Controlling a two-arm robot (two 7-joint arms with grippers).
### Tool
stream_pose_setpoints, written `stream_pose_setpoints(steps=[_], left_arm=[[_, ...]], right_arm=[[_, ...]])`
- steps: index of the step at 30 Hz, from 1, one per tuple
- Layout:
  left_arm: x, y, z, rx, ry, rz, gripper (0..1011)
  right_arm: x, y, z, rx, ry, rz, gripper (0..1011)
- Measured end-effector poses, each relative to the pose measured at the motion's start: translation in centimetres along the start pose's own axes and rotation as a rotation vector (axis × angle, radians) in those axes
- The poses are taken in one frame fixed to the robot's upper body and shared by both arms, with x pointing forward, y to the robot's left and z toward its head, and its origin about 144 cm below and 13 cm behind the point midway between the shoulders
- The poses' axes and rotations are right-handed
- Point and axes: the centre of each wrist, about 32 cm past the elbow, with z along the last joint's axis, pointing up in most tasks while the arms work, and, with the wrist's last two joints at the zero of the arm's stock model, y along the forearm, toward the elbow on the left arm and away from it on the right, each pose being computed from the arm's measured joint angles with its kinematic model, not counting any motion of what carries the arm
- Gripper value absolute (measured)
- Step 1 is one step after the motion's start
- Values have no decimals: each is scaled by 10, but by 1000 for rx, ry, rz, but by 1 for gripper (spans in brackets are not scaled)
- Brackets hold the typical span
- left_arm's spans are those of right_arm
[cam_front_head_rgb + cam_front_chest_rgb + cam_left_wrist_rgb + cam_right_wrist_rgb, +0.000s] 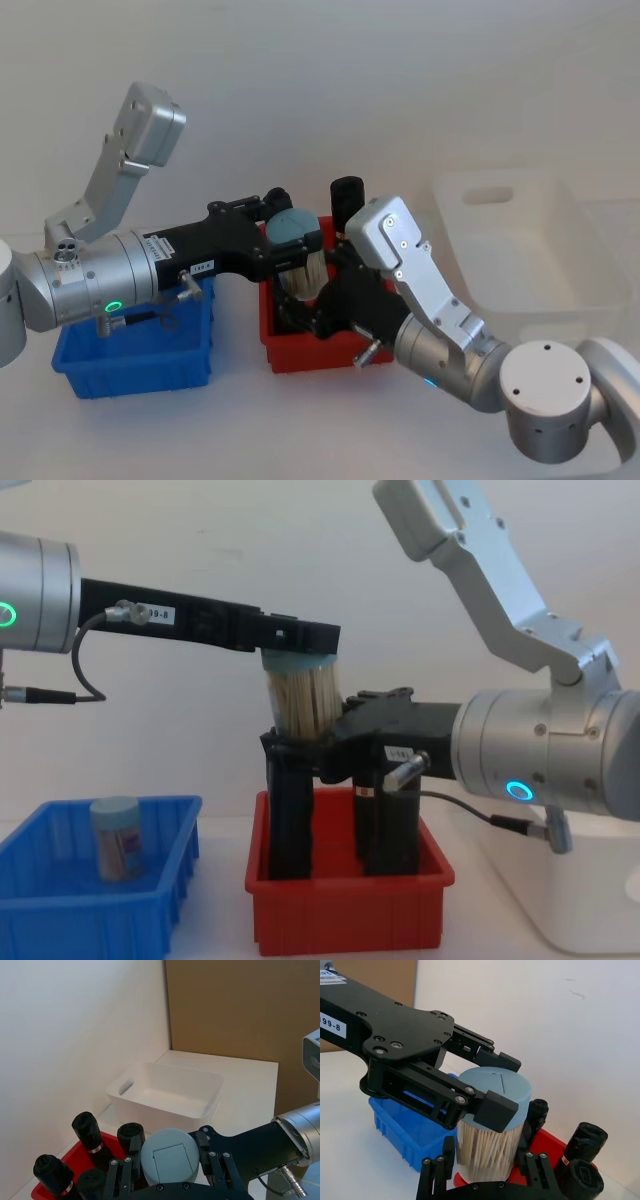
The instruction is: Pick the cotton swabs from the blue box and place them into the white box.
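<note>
A clear jar of cotton swabs (293,226) with a pale blue-grey lid hangs above the red bin. My left gripper (289,238) is shut on its lid (495,1082), reaching in from the left (298,645). My right gripper (487,1162) comes from the other side and is closing around the jar's lower body (300,705), with its fingers (449,1152) on either side of the swab-filled wall. Another jar of cotton swabs (115,837) stands upright in the blue box (60,905). The white box (520,250) sits to the right with nothing in it (165,1085).
The red bin (310,352) directly under the held jar carries several tall black rolls (87,1132), close below both grippers (385,820). The blue box (140,365) lies under my left forearm. A wall rises just behind the bins.
</note>
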Motion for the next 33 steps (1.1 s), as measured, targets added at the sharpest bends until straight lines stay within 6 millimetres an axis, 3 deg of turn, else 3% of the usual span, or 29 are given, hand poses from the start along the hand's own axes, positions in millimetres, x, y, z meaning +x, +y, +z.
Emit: stream_pose_setpoints(steps=[4,15,17,25,33], left_arm=[[0,0,0,0,0,1,669],[0,0,0,-2,-1,2,669],[0,0,0,0,1,-1,691],[0,0,0,0,0,0,956],[0,0,0,0,0,0,1004]], right_arm=[[1,2,0,8,4,5,649],[1,4,0,21,12,12,646],[0,5,1,29,12,20,646],[1,5,1,33,17,18,646],[2,4,-1,27,23,6,646]])
